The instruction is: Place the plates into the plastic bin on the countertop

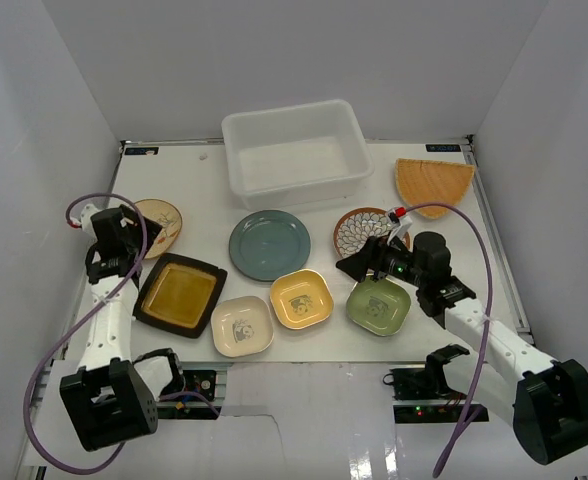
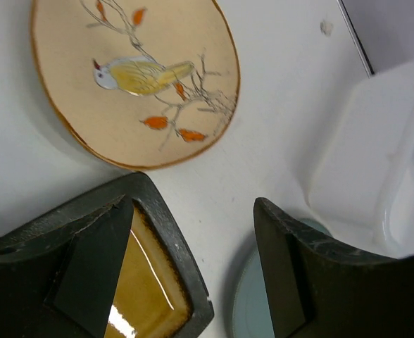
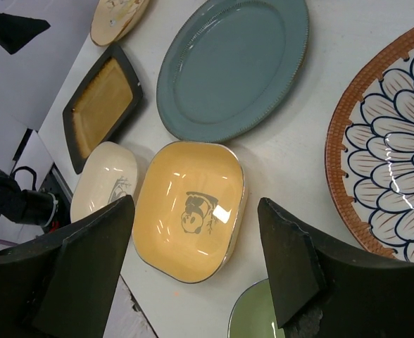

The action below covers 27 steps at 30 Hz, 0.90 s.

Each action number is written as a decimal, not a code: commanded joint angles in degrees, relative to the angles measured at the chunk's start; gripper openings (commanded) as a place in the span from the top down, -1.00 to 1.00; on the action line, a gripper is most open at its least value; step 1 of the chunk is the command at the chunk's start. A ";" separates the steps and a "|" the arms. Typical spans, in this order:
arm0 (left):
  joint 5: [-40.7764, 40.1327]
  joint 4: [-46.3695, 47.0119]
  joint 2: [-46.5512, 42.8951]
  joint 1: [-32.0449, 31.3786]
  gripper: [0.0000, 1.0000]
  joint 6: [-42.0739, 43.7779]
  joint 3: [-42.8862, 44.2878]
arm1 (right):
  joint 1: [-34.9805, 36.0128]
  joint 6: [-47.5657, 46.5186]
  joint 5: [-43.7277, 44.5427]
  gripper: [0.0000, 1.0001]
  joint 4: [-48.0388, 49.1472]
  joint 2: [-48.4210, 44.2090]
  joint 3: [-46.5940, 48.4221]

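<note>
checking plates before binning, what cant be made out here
Top view: petal plate half hidden under right arm.
Top view: bird plate partly covered by left arm.
Right wrist view: green dish cut off by bottom edge.
Left wrist view: bin shows only a corner, cut by right edge.

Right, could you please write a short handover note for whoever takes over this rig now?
Left pincer: open, empty, near the dark rectangular plate and tan round bird plate.
Right pincer: open, empty, facing the yellow square plate.
Large white translucent plastic bin: at the back, nothing inside.
Done: none placed. Left: every plate, all lying on the white countertop.
</note>
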 commanded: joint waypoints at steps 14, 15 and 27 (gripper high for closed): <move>8.61 15.13 21.99 19.23 -0.58 -2.84 -0.41 | 2.29 -2.74 0.46 -0.53 1.85 -2.58 -3.00; 9.76 16.18 23.14 19.85 -0.58 -2.84 -0.58 | 2.37 -2.83 0.55 -0.53 1.68 -2.75 -3.09; 17.68 27.96 38.87 21.08 -0.37 -2.67 0.73 | 2.90 -2.66 1.43 -0.52 3.08 0.41 -3.18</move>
